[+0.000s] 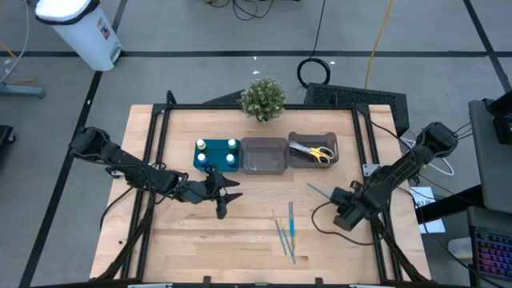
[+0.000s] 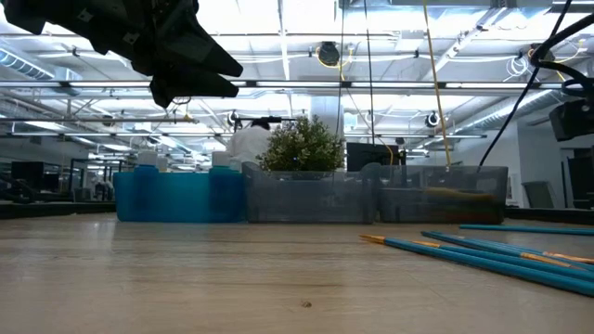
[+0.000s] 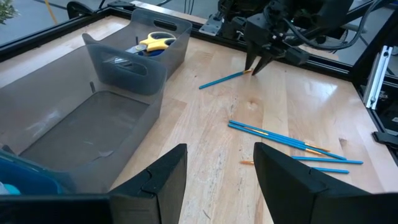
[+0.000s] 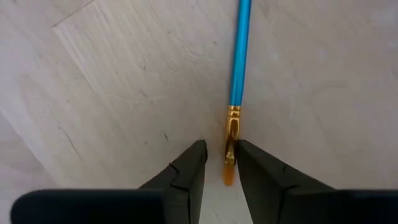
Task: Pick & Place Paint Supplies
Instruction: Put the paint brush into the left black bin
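One thin blue brush [image 1: 318, 192] lies alone on the wood, and several more lie together [image 1: 286, 232] nearer the table's near edge. My right gripper [image 4: 221, 165] points down at the lone brush, open by a narrow gap, its fingers on either side of the bristle end [image 4: 229, 168]. My left gripper [image 1: 224, 196] is open and holds nothing, hovering just in front of the teal tray [image 1: 198, 164], which holds white-capped bottles [image 1: 232, 146]. Yellow-handled scissors [image 1: 320, 151] lie in the right grey bin. My right gripper comes from above, pointing down, with one finger [image 4: 258, 171] close against the brush's gold ferrule [image 4: 232, 130] and the other standing apart. Whether that finger touches the brush I cannot tell. The brush lies flat on the table.
The middle grey bin [image 1: 264, 168] sits between the tray and the scissors bin [image 1: 312, 164]. A small potted plant [image 1: 262, 98] stands at the far edge. Black frame rails run along the table's sides. Bare wood lies between the two grippers.
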